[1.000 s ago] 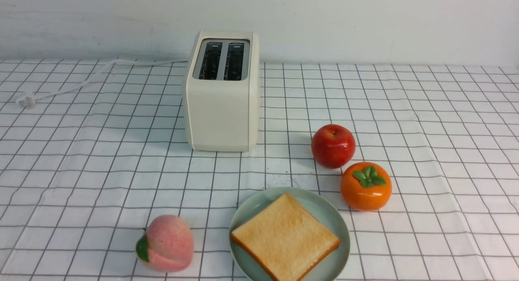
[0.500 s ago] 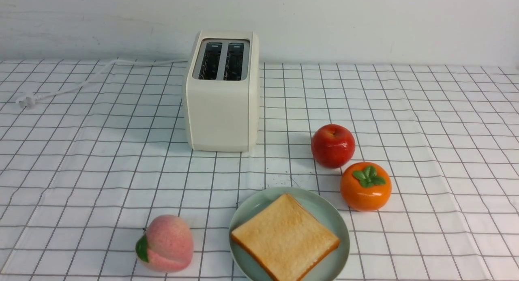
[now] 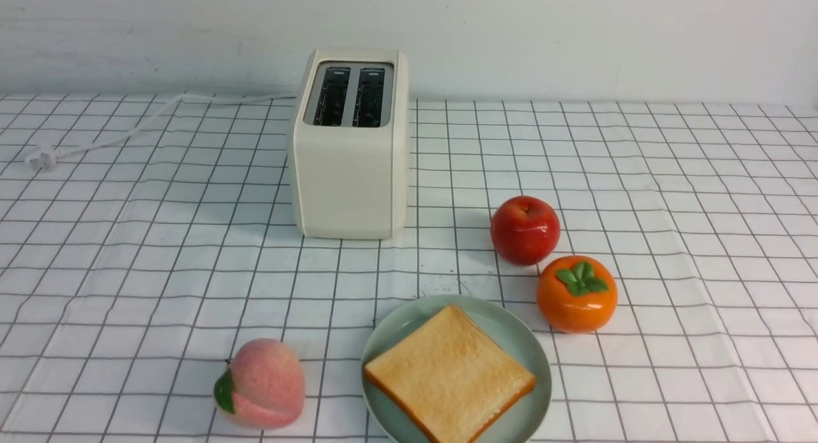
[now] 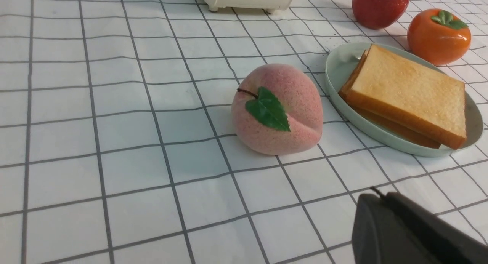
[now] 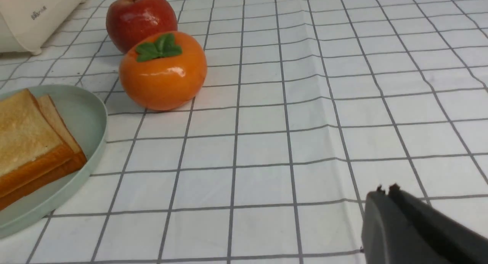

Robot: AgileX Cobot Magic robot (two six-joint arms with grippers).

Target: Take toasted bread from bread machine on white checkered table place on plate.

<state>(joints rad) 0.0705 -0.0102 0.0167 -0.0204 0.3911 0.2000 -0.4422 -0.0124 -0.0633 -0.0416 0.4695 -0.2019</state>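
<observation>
Two slices of toasted bread (image 3: 449, 374) (image 4: 410, 92) (image 5: 28, 146) lie stacked on the mint-green plate (image 3: 404, 325) (image 4: 337, 71) (image 5: 85, 115) near the front edge of the white checkered table (image 3: 160, 257). The cream bread machine (image 3: 350, 155) stands behind it, both dark slots showing nothing in them. Neither arm shows in the front view. My left gripper (image 4: 381, 195) hangs shut over bare cloth, apart from the plate, nothing between its fingers. My right gripper (image 5: 386, 191) is shut too, over cloth on the plate's other side, holding nothing.
A pink peach (image 3: 262, 383) (image 4: 277, 109) lies left of the plate. A red apple (image 3: 524, 229) (image 5: 140, 18) and an orange persimmon (image 3: 576, 293) (image 5: 163, 70) sit right of it. The toaster's white cord and plug (image 3: 39, 158) trail at the back left.
</observation>
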